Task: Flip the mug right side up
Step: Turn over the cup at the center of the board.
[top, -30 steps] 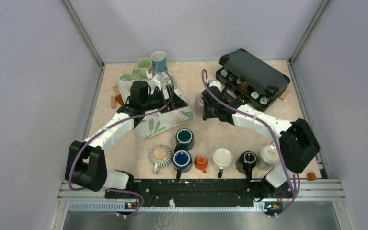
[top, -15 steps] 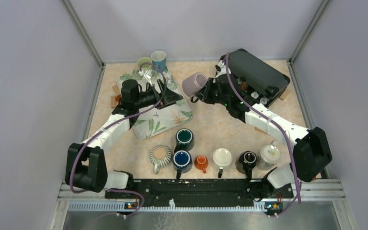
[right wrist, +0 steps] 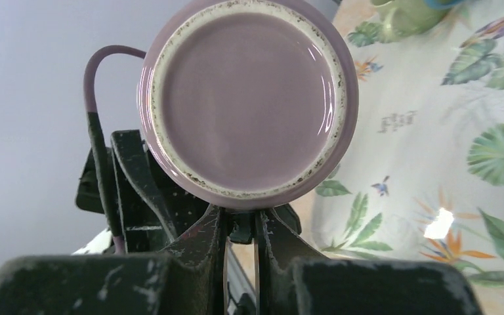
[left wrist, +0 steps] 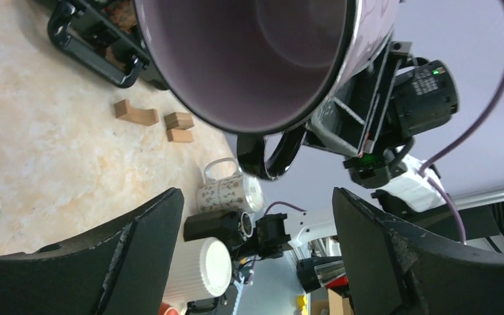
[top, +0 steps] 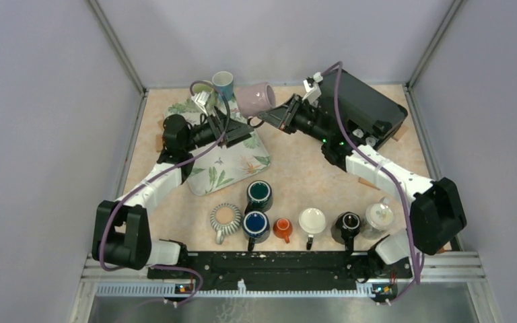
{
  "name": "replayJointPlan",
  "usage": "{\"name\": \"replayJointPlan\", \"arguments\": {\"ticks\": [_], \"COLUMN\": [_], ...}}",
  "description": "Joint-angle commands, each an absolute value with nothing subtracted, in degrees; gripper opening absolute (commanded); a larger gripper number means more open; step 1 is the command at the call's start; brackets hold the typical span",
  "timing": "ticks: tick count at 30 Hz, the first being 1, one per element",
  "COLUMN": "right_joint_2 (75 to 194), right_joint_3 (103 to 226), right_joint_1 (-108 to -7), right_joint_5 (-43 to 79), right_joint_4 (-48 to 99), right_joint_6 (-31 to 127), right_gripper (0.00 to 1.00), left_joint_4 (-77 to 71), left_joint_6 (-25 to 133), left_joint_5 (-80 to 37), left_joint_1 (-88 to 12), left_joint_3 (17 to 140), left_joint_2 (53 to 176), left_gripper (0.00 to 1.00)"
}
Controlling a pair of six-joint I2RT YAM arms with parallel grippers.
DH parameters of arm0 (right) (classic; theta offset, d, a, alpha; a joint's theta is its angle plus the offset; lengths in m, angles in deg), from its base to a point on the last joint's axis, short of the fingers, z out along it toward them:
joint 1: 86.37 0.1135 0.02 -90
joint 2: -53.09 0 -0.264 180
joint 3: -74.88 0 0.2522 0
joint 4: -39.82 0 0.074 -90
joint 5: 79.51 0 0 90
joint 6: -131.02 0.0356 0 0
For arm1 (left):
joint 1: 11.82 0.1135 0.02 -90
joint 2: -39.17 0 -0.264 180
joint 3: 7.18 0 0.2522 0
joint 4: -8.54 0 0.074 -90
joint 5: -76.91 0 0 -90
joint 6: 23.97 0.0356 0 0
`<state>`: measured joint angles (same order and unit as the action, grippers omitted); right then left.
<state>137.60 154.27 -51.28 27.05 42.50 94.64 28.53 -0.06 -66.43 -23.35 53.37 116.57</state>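
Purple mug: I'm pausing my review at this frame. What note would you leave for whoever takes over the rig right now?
Right tool: shut on the handle of the mug.
Left tool: open, facing the mug's mouth, not touching it.
Mug: in the air, on its side, near the far corner of the tray.
Done: mug is off the table and half turned.
Left: turn it mouth-up, set it down, release.

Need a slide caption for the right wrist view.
Right pincer grips the purple mug by its handle, base toward camera, floral tray behind.
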Motion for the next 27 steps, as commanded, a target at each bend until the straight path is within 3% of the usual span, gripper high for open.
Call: {"name": "replayJointPlan", "arguments": {"ticks": [1,27], "right_joint_2": [137.84,139.57], "right_joint_3": [154.19,149.38], "right_joint_1": [-51.57,-51.57], "right_joint_5": [32.32,35.19], "right_joint_4": [57.43,67.64], "right_joint_6": [99.88,106.89], "right_gripper": [0.0,0.0], "left_joint_4": [41.91,50.98], "left_joint_6": [-8.06,-14.6], "left_joint_5": [-67.43,-61.56], "left_joint_1": [-23.2,-27.06], "left_joint_3": [52.7,54.49], "left_joint_2": [116.98,120.6], "left_gripper": [0.89,0.39]}}
